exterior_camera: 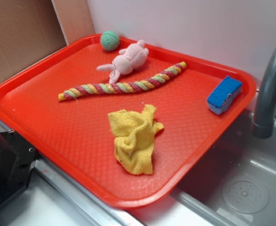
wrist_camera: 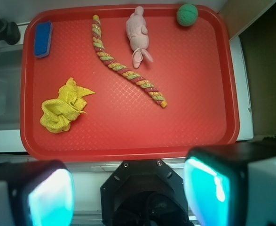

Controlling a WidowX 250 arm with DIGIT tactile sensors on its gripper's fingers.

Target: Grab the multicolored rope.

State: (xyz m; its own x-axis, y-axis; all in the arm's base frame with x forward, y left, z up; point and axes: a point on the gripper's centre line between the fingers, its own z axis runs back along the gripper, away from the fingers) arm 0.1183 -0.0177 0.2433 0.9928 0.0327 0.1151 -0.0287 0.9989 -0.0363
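The multicolored rope (exterior_camera: 123,84) lies diagonally across the red tray (exterior_camera: 58,127), just beside the pink bunny (exterior_camera: 126,61) and apart from the yellow cloth (exterior_camera: 134,139), while the end effector (wrist_camera: 128,190) hangs wide and empty, well short of it.

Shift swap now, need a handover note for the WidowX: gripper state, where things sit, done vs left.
Gripper: open, empty, held high above the near edge of the red tray.
Multicolored rope: lying flat across the tray's middle, untouched. The pink plush bunny lies right beside it on the far side; contact cannot be judged. The yellow cloth lies apart on the near side.
Also on the tray: green ball at the far corner, blue sponge at the sink-side edge.
Done: nothing yet.
Left: descend over the rope, close on it, lift.
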